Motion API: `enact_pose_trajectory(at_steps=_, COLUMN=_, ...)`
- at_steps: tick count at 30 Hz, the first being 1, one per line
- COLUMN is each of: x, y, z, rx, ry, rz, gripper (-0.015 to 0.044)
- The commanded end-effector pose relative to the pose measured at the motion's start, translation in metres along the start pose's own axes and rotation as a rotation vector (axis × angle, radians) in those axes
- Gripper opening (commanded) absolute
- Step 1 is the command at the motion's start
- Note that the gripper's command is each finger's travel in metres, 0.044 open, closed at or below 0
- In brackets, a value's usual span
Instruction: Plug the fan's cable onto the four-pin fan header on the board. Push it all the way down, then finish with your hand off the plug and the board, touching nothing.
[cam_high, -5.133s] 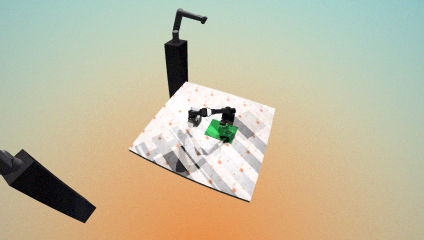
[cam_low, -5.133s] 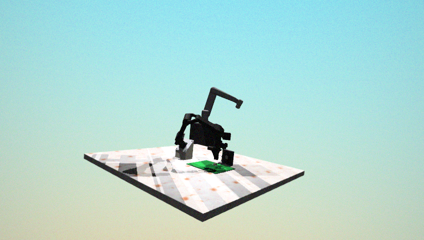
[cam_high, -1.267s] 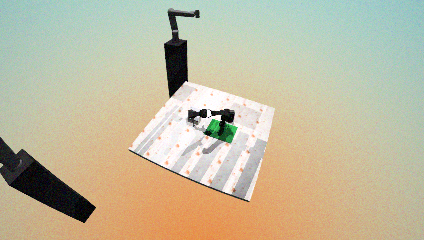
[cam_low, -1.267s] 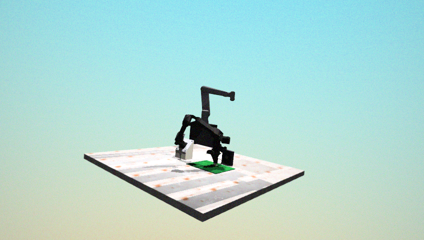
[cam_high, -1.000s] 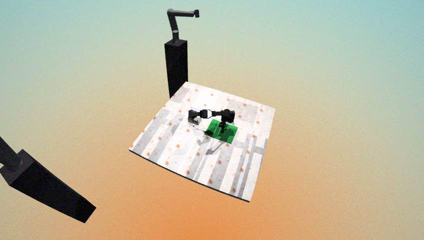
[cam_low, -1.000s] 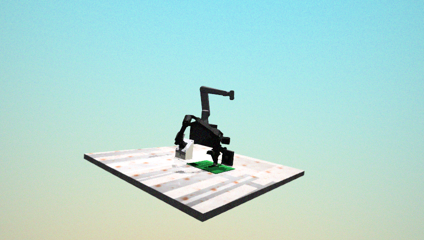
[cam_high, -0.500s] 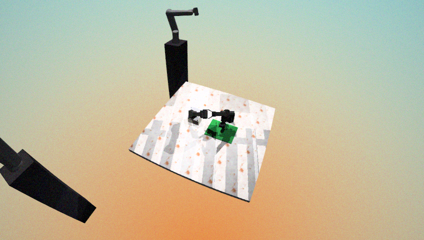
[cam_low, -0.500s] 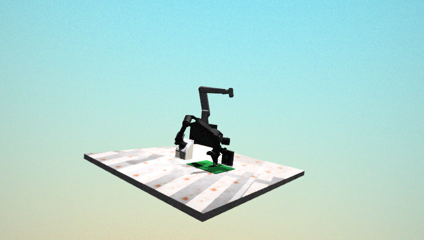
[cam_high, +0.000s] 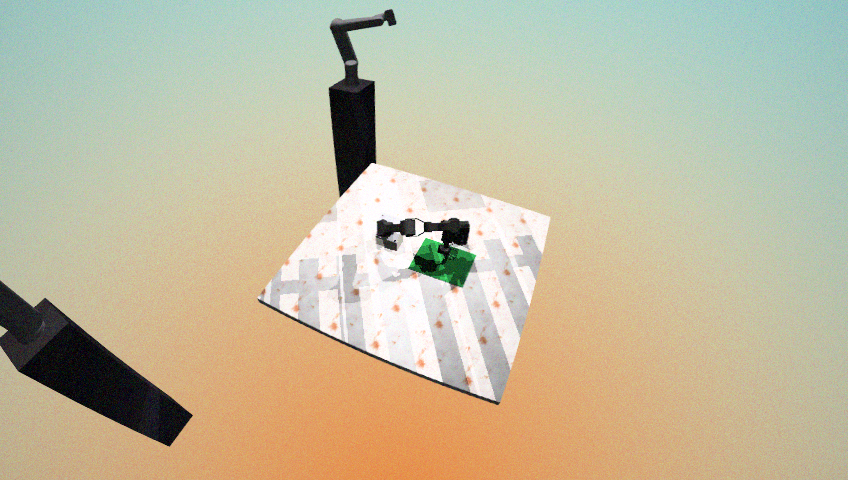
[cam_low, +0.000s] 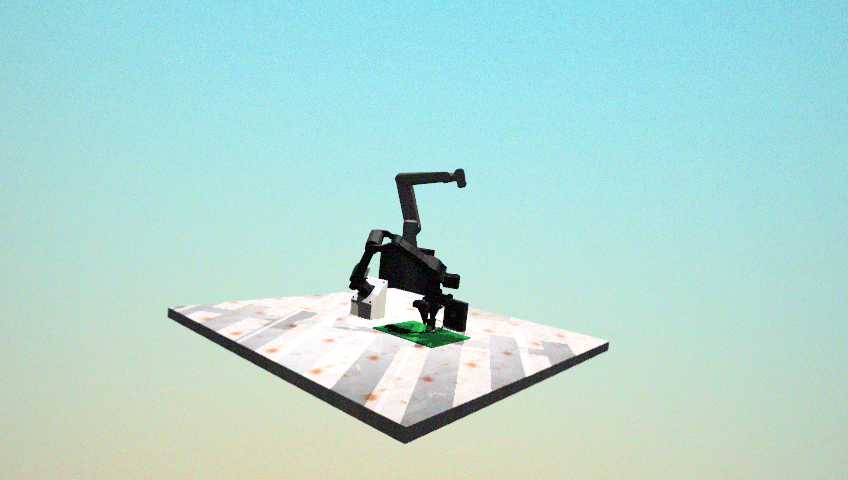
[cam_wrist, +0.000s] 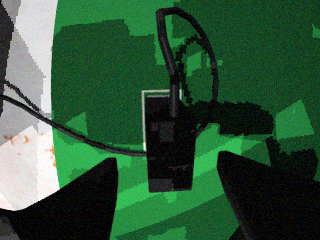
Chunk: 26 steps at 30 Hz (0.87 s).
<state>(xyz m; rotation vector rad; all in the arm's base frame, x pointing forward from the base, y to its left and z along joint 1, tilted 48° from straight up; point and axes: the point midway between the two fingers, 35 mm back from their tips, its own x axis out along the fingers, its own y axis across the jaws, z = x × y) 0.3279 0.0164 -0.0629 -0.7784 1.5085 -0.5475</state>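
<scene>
- Background: plain gradient, teal up top fading to orange below. The surface (cam_high: 416, 333) is a square slab with white and grey stripes and small orange spots.
- Green board (cam_high: 458, 270) lies flat on the surface, just in front of the arm (cam_low: 410, 261).
- Arm base sits on a white block (cam_low: 370, 302) near the back left of the board. Arm bends over and points the tool (cam_low: 429, 322) straight down at the board.
- Tool (cam_wrist: 167, 227) is partly open. Both fingers show as dark wedges at the bottom of the wrist view, spread wide with green board visible between them. It has hold of nothing.
- Plug (cam_wrist: 171, 150) is a dark block standing on the board, at the white-outlined header (cam_wrist: 152, 96). It sits in the gap ahead of the fingers with space on both sides, touching neither.
- How deep the plug is seated: can't tell.
- Cable (cam_wrist: 194, 34) leaves the top of the plug, loops over the board and comes back down on the right. Another run of cable goes left from the plug off the board edge onto the surface.
- Dark fan (cam_low: 455, 314) stands on the surface just beside the board's far right edge.
- Two dark posts (cam_high: 352, 133) with camera arms stand off the surface, one behind it, one at the lower left of the top view.
</scene>
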Motion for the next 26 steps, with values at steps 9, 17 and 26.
enact_pose_trajectory(at_steps=9, x=-0.047, y=0.002, z=0.002, rx=0.007, ry=-0.026, rz=0.007, gripper=0.0260)
enact_pose_trajectory(at_steps=17, x=-0.047, y=0.019, z=-0.085, rx=0.003, ry=-0.024, rz=0.011, gripper=0.0260)
enact_pose_trajectory(at_steps=26, x=-0.043, y=0.019, z=-0.116, rx=0.003, ry=-0.022, rz=0.008, gripper=0.0260)
